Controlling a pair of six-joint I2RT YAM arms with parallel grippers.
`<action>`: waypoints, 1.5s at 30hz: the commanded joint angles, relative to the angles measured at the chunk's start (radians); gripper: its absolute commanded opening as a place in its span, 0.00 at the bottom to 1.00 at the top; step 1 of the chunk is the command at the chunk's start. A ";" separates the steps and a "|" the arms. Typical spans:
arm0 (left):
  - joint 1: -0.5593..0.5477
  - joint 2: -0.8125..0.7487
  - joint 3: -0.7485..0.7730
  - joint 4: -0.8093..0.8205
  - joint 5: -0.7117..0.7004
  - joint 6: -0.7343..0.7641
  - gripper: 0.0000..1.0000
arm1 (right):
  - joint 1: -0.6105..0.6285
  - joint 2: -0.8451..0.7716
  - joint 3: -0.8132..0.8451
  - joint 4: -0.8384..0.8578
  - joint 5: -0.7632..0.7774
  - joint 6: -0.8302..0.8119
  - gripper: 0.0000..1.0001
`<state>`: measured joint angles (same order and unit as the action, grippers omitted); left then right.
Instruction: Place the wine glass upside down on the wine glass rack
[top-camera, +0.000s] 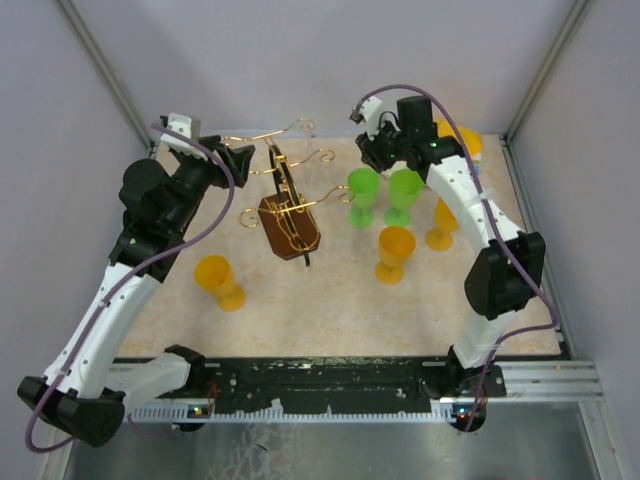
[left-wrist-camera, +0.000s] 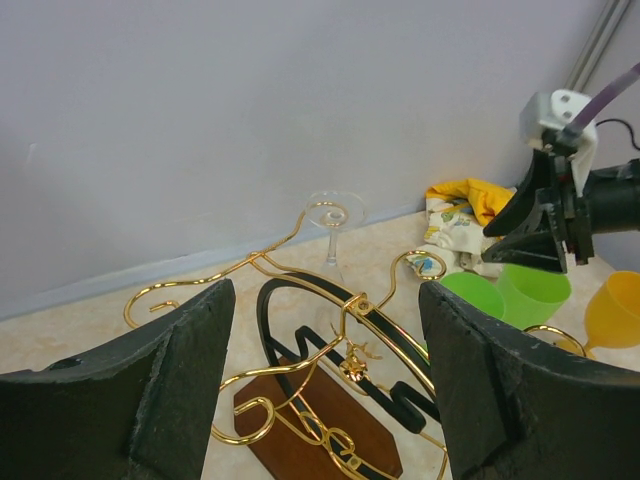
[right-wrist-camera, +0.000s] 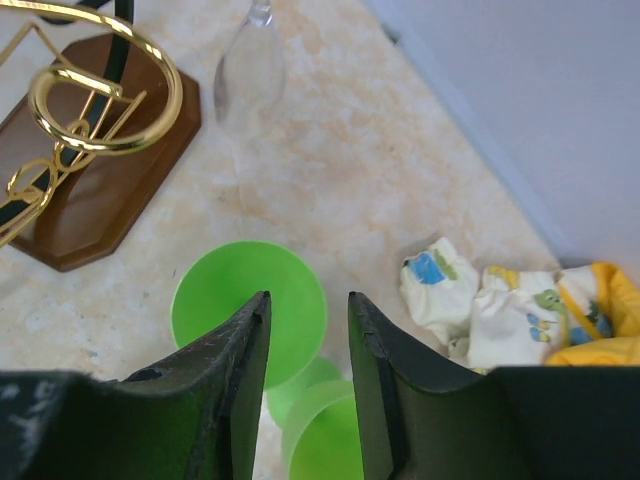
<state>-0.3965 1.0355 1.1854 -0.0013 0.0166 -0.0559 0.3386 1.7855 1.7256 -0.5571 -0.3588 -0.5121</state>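
The wine glass rack (top-camera: 290, 215) is a gold wire stand on a dark brown base, at the table's back middle. It also shows in the left wrist view (left-wrist-camera: 350, 305) and the right wrist view (right-wrist-camera: 95, 110). A clear wine glass (left-wrist-camera: 331, 232) hangs upside down from a far curled arm, foot on top; its bowl (right-wrist-camera: 250, 72) hangs free above the table. My left gripper (top-camera: 236, 160) is open and empty, just left of the rack, which shows between its fingers (left-wrist-camera: 325, 320). My right gripper (top-camera: 376, 150) is open and empty above a green goblet (right-wrist-camera: 250, 305), to the right of the glass.
Two green goblets (top-camera: 363, 192) (top-camera: 404, 192) stand right of the rack. Orange goblets stand at the middle (top-camera: 395, 252), front left (top-camera: 218, 280) and right (top-camera: 440, 228). A crumpled patterned cloth (right-wrist-camera: 500, 300) lies at the back right corner. Walls close the back and sides.
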 joint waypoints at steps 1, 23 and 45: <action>0.005 0.004 0.031 0.003 0.008 0.001 0.80 | 0.007 -0.073 -0.017 0.079 0.042 0.001 0.39; 0.004 0.010 0.038 -0.004 0.002 0.010 0.81 | 0.007 0.098 0.054 -0.041 0.128 -0.043 0.27; 0.018 0.227 0.386 -0.275 -0.007 -0.395 0.89 | 0.007 -0.156 -0.011 0.368 0.374 0.118 0.00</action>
<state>-0.3901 1.2186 1.4883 -0.1856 -0.0097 -0.2752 0.3382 1.8221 1.7290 -0.4725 -0.0441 -0.4652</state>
